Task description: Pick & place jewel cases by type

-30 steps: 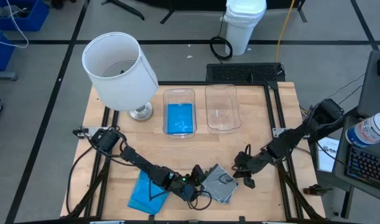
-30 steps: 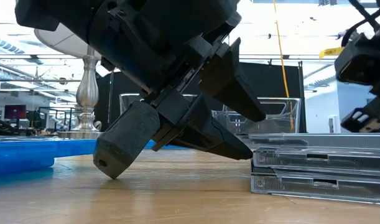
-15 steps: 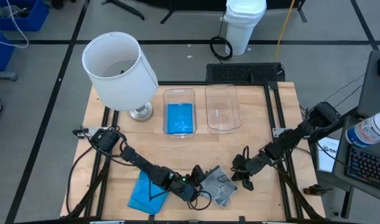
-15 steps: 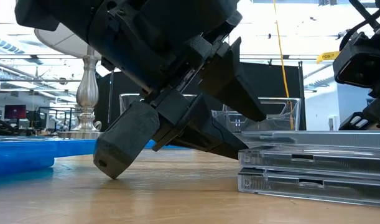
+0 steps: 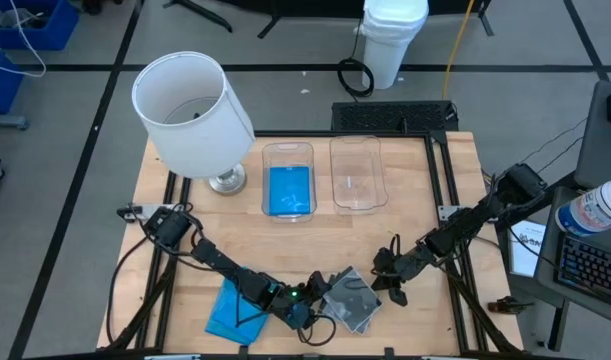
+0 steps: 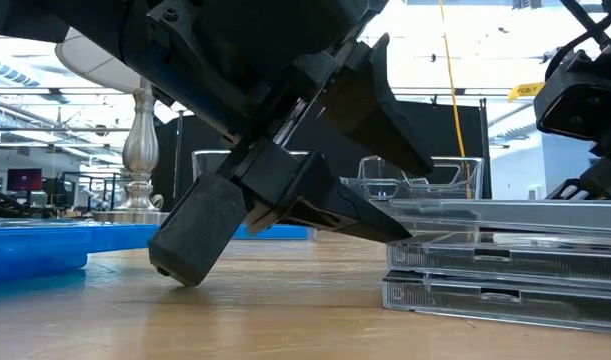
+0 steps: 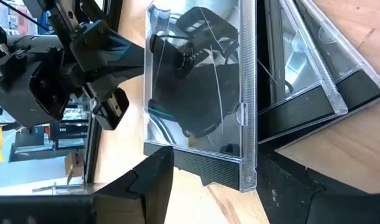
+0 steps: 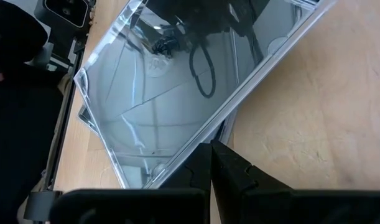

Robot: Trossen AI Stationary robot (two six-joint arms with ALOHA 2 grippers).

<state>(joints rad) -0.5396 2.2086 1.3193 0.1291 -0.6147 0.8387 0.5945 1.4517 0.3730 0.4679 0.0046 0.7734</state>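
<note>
Left pincer (image 5: 307, 308) sits low at the table's near edge, fingers (image 7: 153, 180) spread apart either side of the top clear square plastic jewel case with dark grey insides (image 7: 199, 93), not yet closed on it. That case tops a small stack of like cases (image 6: 505, 270) on the wooden table (image 5: 445, 200). Right pincer (image 5: 388, 285) rests just beside the stack with fingers together. Flat blue square plastic cases (image 5: 235, 308) lie nearby, left. Farther off, two clear rectangular plastic bins (image 5: 357, 175) stand side by side, one holding blue cases (image 5: 289, 190).
</note>
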